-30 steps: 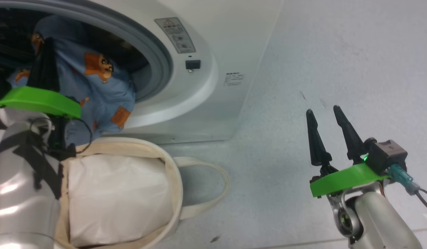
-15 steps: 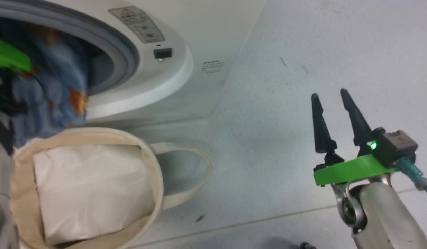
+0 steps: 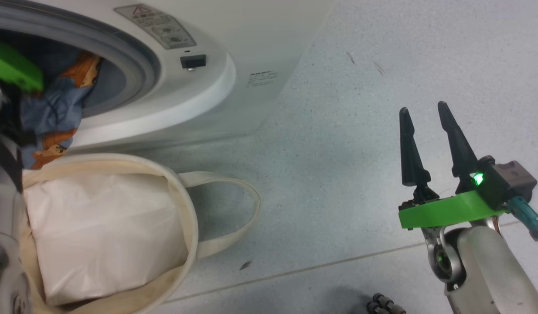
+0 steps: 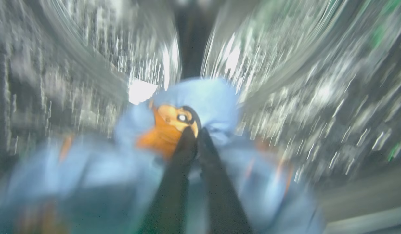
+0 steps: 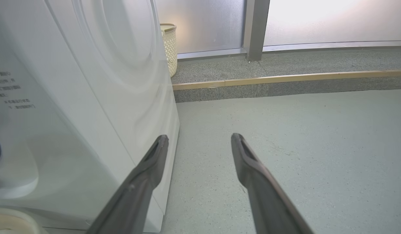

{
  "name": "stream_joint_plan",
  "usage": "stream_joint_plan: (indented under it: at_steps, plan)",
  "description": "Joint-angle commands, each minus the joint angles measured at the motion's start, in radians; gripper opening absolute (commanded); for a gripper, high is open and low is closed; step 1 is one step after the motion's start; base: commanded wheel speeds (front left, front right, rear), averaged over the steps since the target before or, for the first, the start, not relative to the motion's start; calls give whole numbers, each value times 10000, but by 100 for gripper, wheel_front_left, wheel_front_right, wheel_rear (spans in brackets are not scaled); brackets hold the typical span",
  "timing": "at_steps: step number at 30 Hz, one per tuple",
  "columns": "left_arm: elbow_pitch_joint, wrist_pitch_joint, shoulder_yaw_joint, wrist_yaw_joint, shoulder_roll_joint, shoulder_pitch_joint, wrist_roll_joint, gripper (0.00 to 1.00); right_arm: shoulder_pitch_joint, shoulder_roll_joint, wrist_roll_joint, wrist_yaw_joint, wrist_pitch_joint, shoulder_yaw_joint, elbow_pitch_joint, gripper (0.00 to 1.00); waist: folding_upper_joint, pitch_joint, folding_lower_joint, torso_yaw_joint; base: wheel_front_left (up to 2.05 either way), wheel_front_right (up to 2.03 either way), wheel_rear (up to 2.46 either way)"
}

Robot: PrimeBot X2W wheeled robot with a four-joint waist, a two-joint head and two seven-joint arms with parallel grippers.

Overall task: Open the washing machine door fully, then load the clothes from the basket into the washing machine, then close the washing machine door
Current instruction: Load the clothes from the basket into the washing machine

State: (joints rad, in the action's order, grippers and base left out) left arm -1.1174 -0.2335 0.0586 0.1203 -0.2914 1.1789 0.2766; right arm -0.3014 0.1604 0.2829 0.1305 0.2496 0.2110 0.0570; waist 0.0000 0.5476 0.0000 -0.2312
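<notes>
The left gripper (image 4: pixel 195 133), fingers opening, is letting go of the clothes (image 4: pixel 200 97) inside the steel drum (image 4: pixel 301 74) of the washing machine (image 3: pixel 199 100); the right gripper (image 3: pixel 423 108) hangs spread and empty over the floor (image 3: pixel 338 174), well apart; the risk, as I judge it, is the tail of bear-print fabric draped over the grey gasket (image 3: pixel 140 65) toward the basket (image 3: pixel 184 205); released too shallow, it could slide out or foul the door; the blurred left wrist view shows the fingers slightly apart; the head view shows the tail.
</notes>
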Motion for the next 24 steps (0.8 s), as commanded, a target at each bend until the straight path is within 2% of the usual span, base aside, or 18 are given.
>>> stream_joint_plan:
  at_steps: [1, 3, 5, 11, 15, 19, 21, 24]
  plan:
    - [-218, 326, -6, -169, -458, 303, -149, 100, 32, -14, -60, 2, 122, 174, -270, 100, 0, -46, 0, -7, 0, 0, 0]
    - [-1131, 1333, -314, -349, -395, 478, -385, 100, 9, -22, -47, 2, 122, 191, -249, 100, 0, -129, 0, 10, 0, 0, 0]
    - [-1369, 1752, -535, -347, -313, 649, -526, 100, -9, -17, -17, 2, 122, 202, -213, 100, 0, -214, 0, 63, 0, 0, 0]
    - [-1555, 972, -648, -325, -75, 415, -476, 100, -161, -71, 149, 2, 122, 400, -2, 100, 0, -712, 0, 184, 0, 0, 0]
    - [-1589, 68, -400, -209, 132, -145, -107, 100, -210, -100, 334, 2, 122, 487, 239, 100, 0, -1189, 0, 348, 0, 0, 0]
    - [-1550, -221, -311, -43, 344, -945, 138, 100, -247, -105, 535, 2, 122, 633, 567, 100, 0, -1732, 0, 583, 0, 0, 0]
    - [-1370, -265, -282, 13, 419, -1373, 236, 100, -266, -106, 635, 2, 122, 694, 725, 100, 0, -2050, 0, 728, 0, 0, 0]
    - [-384, -277, -271, 58, 475, -2199, 220, 100, -246, -67, 776, 2, 122, 763, 926, 100, 0, -2522, 0, 960, 0, 0, 0]
